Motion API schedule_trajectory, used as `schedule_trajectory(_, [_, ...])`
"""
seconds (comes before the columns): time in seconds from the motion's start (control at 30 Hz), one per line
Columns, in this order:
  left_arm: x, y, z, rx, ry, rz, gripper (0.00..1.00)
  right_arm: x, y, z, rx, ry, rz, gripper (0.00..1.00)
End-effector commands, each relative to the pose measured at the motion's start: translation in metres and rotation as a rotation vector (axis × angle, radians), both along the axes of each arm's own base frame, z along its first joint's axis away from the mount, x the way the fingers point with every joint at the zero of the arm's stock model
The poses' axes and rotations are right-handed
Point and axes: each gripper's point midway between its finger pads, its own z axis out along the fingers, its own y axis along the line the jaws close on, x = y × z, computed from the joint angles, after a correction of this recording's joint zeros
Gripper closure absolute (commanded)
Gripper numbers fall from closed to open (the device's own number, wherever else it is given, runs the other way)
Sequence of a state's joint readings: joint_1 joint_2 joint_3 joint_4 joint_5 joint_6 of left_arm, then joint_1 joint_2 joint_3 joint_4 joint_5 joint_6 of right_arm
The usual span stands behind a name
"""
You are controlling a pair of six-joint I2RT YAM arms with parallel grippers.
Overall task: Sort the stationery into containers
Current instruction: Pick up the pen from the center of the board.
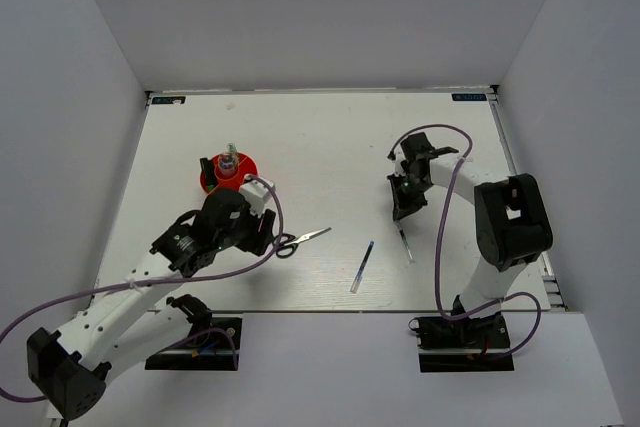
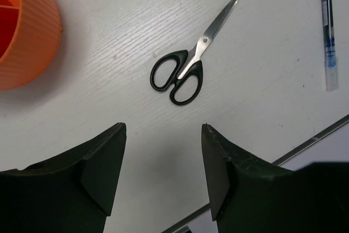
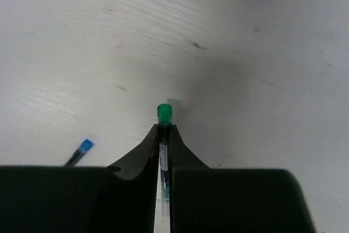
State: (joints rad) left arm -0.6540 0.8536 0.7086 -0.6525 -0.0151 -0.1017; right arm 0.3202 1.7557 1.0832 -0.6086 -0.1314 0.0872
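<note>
Leftmost, the orange-red cup [image 1: 229, 179] stands on the white table [image 1: 330, 137]. It is a round plastic tub, and the left wrist view shows its outer wall finely ribbed and a thin inner divider at the rim. A few stationery items stand upright in it, too small in the top view to name. Just right of the cup and nearer the arm bases, the left gripper [image 1: 268, 235] hangs above the table with its jaws spread wide and nothing between them. Its black fingers [image 2: 106, 162] are blunt matte wedges, and only bare, faintly streaked tabletop shows in the gap. Just beyond those fingertips lie the scissors [image 2: 184, 71], flat and closed, their glossy black loop handles toward the gripper and their slim steel blades pointing away. Nothing rests on or against them, and the cup sits apart on their left. Further right lies the blue pen [image 1: 362, 267], a thin clear-barrelled stick with a blue end. It lies alone near the table's front edge, apart from the scissors. Rightmost, the right gripper [image 1: 403, 209] has its jaws pinched tight on the green pen [image 3: 164, 114]. This pen has a slender dark barrel, and its bright green cap pokes out past the fingertips. Whether the pen touches the table cannot be told.
</note>
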Motion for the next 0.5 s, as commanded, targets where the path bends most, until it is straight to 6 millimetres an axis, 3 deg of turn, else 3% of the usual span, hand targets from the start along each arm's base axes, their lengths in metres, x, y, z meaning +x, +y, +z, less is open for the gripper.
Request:
schedule_trajectory(0.0, [0.008,0.001,0.018,-0.05,-0.112,0.016,0.32,0.017,0.033,0.044,0.165,-0.095,0.113,1.0])
schedule_trajectory(0.03, [0.008,0.004,0.025,-0.066,-0.155,0.021,0.32,0.029,0.044,0.062,0.201,-0.145,0.142,1.0])
schedule_trajectory(0.07, [0.013,0.007,0.031,-0.078,-0.189,0.043,0.32,0.029,0.052,0.07,0.236,-0.15,0.167,1.0])
schedule_trajectory(0.1, [0.013,0.012,0.032,-0.089,-0.211,0.06,0.32,0.046,0.061,0.093,0.27,-0.208,0.175,1.0])
schedule_trajectory(0.17, [0.02,0.021,0.04,-0.11,-0.271,0.11,0.32,0.045,0.079,0.106,0.337,-0.213,0.253,1.0])
schedule_trajectory(0.2, [0.02,0.025,0.047,-0.129,-0.302,0.128,0.32,0.06,0.09,0.131,0.368,-0.276,0.277,1.0])
schedule_trajectory(0.23, [0.022,0.031,0.05,-0.136,-0.329,0.159,0.32,0.059,0.102,0.141,0.409,-0.283,0.312,1.0])
schedule_trajectory(0.27, [0.025,0.038,0.056,-0.154,-0.369,0.191,0.32,0.059,0.111,0.137,0.417,-0.264,0.333,1.0])
schedule_trajectory(0.33, [0.03,0.053,0.062,-0.167,-0.418,0.272,0.32,0.072,0.136,0.173,0.477,-0.345,0.399,1.0])
schedule_trajectory(0.4, [0.035,0.065,0.067,-0.168,-0.457,0.34,0.32,0.084,0.167,0.196,0.513,-0.405,0.458,1.0])
schedule_trajectory(0.43, [0.037,0.075,0.069,-0.174,-0.483,0.394,0.32,0.087,0.178,0.196,0.527,-0.411,0.482,1.0])
schedule_trajectory(0.47, [0.039,0.084,0.072,-0.174,-0.505,0.441,0.33,0.086,0.202,0.207,0.56,-0.448,0.538,1.0])
